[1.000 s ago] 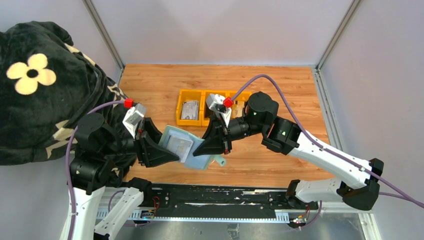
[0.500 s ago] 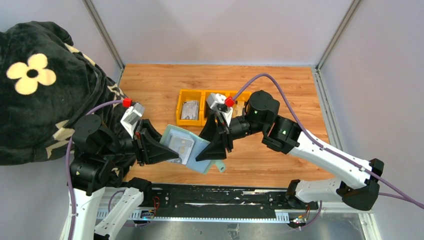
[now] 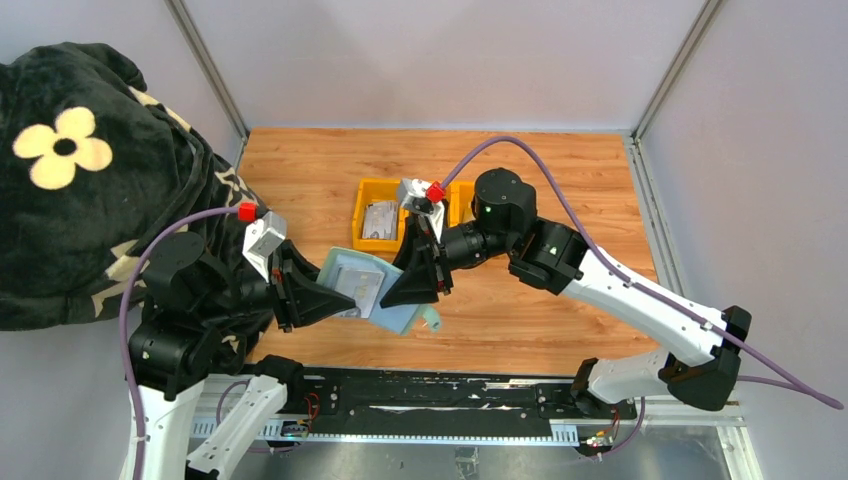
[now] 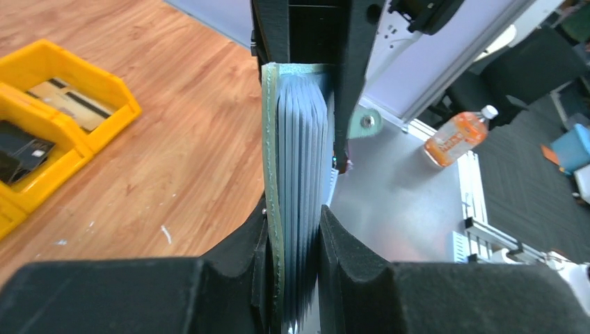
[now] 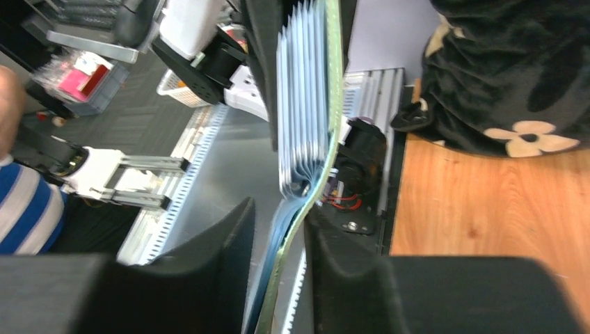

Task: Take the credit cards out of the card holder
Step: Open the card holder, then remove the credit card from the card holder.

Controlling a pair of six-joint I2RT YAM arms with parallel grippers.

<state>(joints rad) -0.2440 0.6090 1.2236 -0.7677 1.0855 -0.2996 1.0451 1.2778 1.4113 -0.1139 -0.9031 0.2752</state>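
Arms: black joint housings (image 3: 497, 200), white lower links (image 3: 640, 305). Purple cable (image 3: 500, 139) per arm, red connector (image 3: 434, 190) at white wrist camera (image 3: 412, 190). End effector fingers (image 4: 362, 278) black, wedge-shaped.

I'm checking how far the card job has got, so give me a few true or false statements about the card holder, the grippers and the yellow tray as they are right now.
1. The left gripper is clamped on the card holder. True.
2. The card holder lies flat on the table. False: it is held up off the wood, between the two grippers.
3. A silver-grey card lies in the left compartment of the yellow tray. True.
4. The right gripper is shut tight on a loose card. False: its jaws stand apart around the card holder's edge.
5. A black card lies in the yellow tray. True.
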